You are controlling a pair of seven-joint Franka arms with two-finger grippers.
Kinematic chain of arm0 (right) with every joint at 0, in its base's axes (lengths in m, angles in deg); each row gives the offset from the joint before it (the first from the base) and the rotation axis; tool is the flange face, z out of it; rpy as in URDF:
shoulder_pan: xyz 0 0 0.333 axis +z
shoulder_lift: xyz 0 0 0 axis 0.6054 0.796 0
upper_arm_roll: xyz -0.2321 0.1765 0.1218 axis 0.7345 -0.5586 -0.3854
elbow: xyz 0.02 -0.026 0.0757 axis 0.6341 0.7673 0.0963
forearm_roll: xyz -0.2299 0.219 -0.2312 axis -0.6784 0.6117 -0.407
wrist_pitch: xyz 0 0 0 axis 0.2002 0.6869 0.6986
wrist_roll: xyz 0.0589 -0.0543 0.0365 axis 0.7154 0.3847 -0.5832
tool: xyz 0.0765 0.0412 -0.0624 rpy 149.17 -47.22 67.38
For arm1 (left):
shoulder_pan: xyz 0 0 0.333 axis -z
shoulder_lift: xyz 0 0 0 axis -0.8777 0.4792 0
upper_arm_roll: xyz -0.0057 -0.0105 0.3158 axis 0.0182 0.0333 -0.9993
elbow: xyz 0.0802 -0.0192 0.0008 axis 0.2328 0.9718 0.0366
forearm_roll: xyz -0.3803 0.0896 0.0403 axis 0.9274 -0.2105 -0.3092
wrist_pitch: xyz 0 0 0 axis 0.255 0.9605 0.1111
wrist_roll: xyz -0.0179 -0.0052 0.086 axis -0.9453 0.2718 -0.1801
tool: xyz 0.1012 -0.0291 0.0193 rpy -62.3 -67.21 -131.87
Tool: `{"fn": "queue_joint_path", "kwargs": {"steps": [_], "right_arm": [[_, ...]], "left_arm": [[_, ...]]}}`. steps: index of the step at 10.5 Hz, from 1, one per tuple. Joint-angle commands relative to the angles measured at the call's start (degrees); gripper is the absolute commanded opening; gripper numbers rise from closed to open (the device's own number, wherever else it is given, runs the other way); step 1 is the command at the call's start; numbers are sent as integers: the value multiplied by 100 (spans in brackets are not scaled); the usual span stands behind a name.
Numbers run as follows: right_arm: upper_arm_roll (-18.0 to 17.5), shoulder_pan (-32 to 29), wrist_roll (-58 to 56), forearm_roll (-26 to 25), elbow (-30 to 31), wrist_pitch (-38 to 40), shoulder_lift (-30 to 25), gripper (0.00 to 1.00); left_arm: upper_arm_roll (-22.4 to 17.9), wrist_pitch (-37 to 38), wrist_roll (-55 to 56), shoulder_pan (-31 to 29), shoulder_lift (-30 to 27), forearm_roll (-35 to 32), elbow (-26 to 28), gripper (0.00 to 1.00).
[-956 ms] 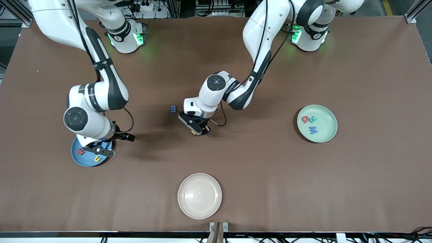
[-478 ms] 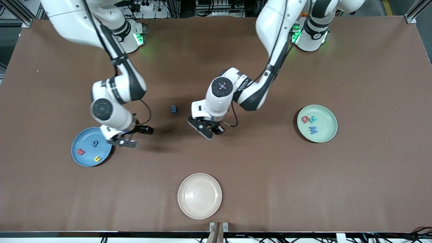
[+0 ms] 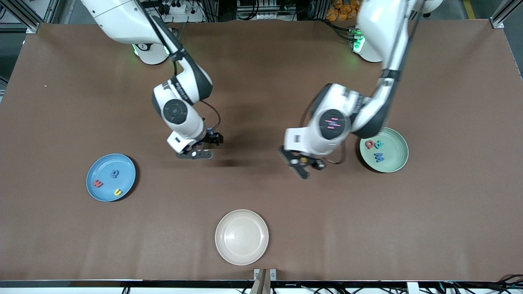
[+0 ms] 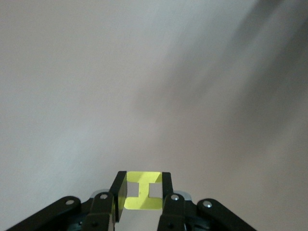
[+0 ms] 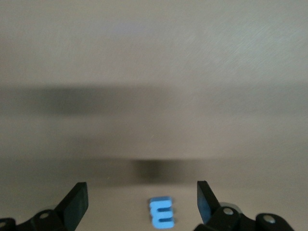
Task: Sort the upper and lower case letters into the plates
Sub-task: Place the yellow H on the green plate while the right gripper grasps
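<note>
My left gripper (image 3: 302,166) is shut on a yellow letter H (image 4: 142,191) and holds it over bare table beside the mint green plate (image 3: 397,148). That plate holds a red letter (image 3: 369,144), a teal letter (image 3: 379,143) and a blue W (image 3: 379,157). My right gripper (image 3: 196,153) is open over a blue letter m (image 5: 161,212), which lies on the table between its fingers (image 5: 77,199). The front view hides most of the m under that hand. The sky blue plate (image 3: 123,165) holds a red w (image 3: 98,183), a blue letter (image 3: 115,174) and a yellow u (image 3: 118,192).
A cream-white plate (image 3: 242,237) stands near the table's front edge, nearer to the front camera than both grippers. The brown table (image 3: 261,196) stretches between the three plates.
My right gripper left the sky blue plate and moved to over the blue m. My left gripper carried the yellow H from the middle toward the mint green plate.
</note>
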Motion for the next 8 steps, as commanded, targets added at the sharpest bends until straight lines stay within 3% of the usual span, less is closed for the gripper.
{"fn": "queue_joint_path", "kwargs": {"steps": [1, 3, 5, 8], "right_arm": [[-168, -32, 85, -360, 469, -214, -116, 100], [-168, -41, 295, -836, 601, -257, -89, 100], [-177, -76, 305, -846, 996, -921, -89, 100], [-238, -76, 471, -846, 1050, -1031, -89, 100]], "left_arm": [[-313, -561, -963, -60, -871, -83, 1547, 0], [-384, -1131, -1386, -235, -1162, -65, 2322, 0], [-681, -1502, -2262, -315, -1294, 232, 2877, 0], [-1445, -1503, -3783, -403, -1304, 418, 3028, 0]]}}
